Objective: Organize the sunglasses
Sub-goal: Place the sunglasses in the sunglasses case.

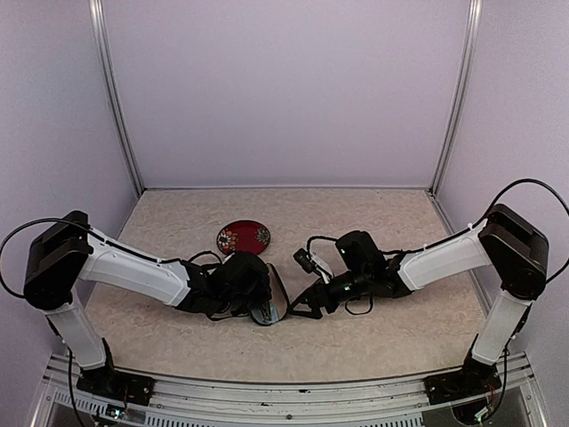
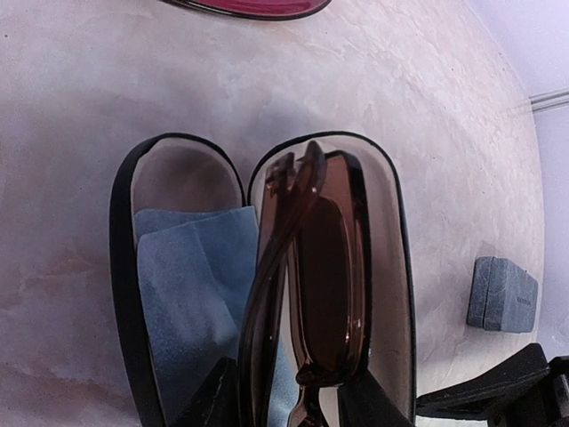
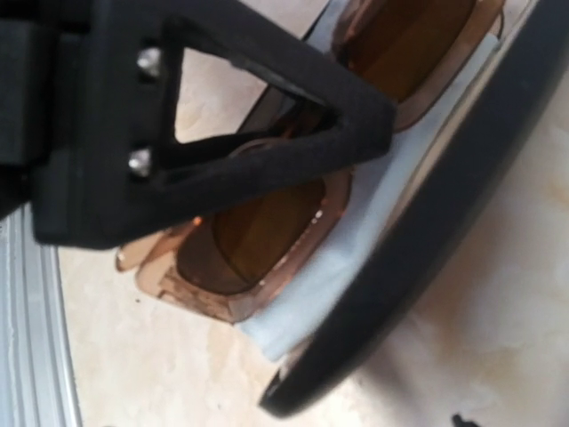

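Left fingers (image 2: 212, 402) pinch reddish-brown sunglasses (image 2: 324, 285), long axis straight ahead over open case (image 2: 118, 267); right fingers (image 3: 284, 156) alongside, grip unclear.

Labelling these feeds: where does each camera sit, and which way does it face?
Top external: above, behind the bases, facing down at the table; both arms show.
Left wrist: looks down into the open black case; its jaws flank the reddish-brown sunglasses.
Right wrist: close beside that case's rim; one jaw shows.
Shared: both wrists show the sunglasses and light-blue cloth.
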You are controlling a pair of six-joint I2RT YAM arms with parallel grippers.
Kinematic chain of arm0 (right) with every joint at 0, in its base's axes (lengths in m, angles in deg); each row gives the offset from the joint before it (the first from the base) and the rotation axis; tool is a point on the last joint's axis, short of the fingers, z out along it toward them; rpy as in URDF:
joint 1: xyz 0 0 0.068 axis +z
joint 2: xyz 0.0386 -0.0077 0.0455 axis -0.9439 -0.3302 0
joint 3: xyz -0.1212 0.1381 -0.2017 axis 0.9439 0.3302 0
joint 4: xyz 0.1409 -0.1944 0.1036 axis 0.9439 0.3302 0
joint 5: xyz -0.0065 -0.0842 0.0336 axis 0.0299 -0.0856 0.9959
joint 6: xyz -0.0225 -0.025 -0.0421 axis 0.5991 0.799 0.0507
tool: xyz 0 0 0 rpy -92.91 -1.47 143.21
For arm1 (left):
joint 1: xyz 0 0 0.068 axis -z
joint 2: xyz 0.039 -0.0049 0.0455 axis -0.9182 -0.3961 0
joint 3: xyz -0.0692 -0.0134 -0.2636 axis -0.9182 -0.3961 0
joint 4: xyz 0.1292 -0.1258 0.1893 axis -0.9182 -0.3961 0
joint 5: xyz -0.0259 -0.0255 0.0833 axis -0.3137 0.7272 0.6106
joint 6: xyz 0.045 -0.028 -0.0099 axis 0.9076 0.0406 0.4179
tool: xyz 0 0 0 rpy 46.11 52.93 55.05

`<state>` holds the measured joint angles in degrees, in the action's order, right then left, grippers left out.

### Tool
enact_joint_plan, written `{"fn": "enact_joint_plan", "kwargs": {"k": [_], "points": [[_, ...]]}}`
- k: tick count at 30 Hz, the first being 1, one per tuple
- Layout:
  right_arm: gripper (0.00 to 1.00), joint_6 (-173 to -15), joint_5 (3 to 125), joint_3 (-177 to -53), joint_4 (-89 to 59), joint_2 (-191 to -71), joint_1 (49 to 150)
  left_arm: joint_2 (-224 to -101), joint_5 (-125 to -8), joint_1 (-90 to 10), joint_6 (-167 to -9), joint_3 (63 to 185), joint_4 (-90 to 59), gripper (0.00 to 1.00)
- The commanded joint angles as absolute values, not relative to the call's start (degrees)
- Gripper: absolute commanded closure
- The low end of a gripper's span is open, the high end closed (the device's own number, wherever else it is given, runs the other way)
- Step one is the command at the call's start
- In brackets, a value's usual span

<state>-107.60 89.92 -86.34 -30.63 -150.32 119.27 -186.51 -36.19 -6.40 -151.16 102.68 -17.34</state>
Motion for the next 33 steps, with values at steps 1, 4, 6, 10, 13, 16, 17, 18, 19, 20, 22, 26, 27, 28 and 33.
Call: {"fn": "enact_joint_plan", "kwargs": {"k": [1, 4, 6, 10, 13, 16, 17, 18, 19, 20, 22, 26, 27, 28, 33], "points": [[0.22, -107.36, 90.92, -86.65, -32.09, -150.44, 118.89, -184.39, -33.77, -5.44, -151.69, 102.57, -19.37, 0.63], [0.22, -107.50, 91.17, -86.58, -32.30, -150.44, 118.97, -184.28, -33.50, -4.98, -152.06, 102.51, -19.99, 0.63], [0.22, -107.60, 91.36, -86.56, -32.40, -150.44, 118.90, -184.15, -33.38, -4.92, -152.33, 102.38, -20.14, 0.62], [0.23, -107.58, 91.45, -86.43, -32.33, -150.19, 118.92, -184.38, -33.49, -4.88, -152.24, 102.48, -20.02, 0.61], [0.23, -107.37, 91.29, -86.35, -32.14, -149.93, 118.95, -184.63, -33.75, -5.06, -152.24, 102.53, -19.96, 0.60], [0.23, -107.38, 91.23, -86.26, -32.15, -149.79, 118.93, -184.48, -33.80, -5.06, -152.19, 102.55, -19.95, 0.60], [0.23, -107.41, 91.27, -86.29, -32.21, -149.83, 118.92, -184.42, -33.76, -5.06, -152.07, 102.45, -19.97, 0.59], [0.23, -107.37, 91.32, -86.26, -32.25, -149.91, 118.90, -184.37, -33.80, -5.06, -152.01, 102.48, -20.01, 0.59], [0.23, -107.37, 91.40, -86.33, -32.22, -149.92, 118.89, -184.33, -33.92, -5.06, -152.07, 102.48, -20.03, 0.58], [0.23, -107.36, 91.45, -86.39, -32.27, -149.92, 118.93, -184.29, -33.97, -4.98, -151.98, 102.48, -20.03, 0.57], [0.23, -107.47, 91.45, -86.39, -32.30, -149.93, 118.94, -184.28, -34.14, -4.97, -151.70, 102.56, -20.05, 0.56], [0.23, -107.45, 91.38, -86.43, -32.27, -149.43, 118.97, -183.92, -34.24, -4.97, -151.42, 102.36, -20.18, 0.54], [0.23, -107.47, 91.29, -86.45, -32.29, -149.25, 118.97, -183.66, -34.09, -4.89, -151.41, 102.14, -20.25, 0.54], [0.23, -107.48, 91.16, -86.48, -32.19, -149.03, 118.92, -183.32, -33.88, -4.88, -151.39, 102.02, -20.27, 0.54], [0.23, -107.43, 90.84, -86.74, -31.90, -148.60, 119.05, -180.76, -30.76, -4.24, -150.38, 101.87, -21.99, 0.53]]}}
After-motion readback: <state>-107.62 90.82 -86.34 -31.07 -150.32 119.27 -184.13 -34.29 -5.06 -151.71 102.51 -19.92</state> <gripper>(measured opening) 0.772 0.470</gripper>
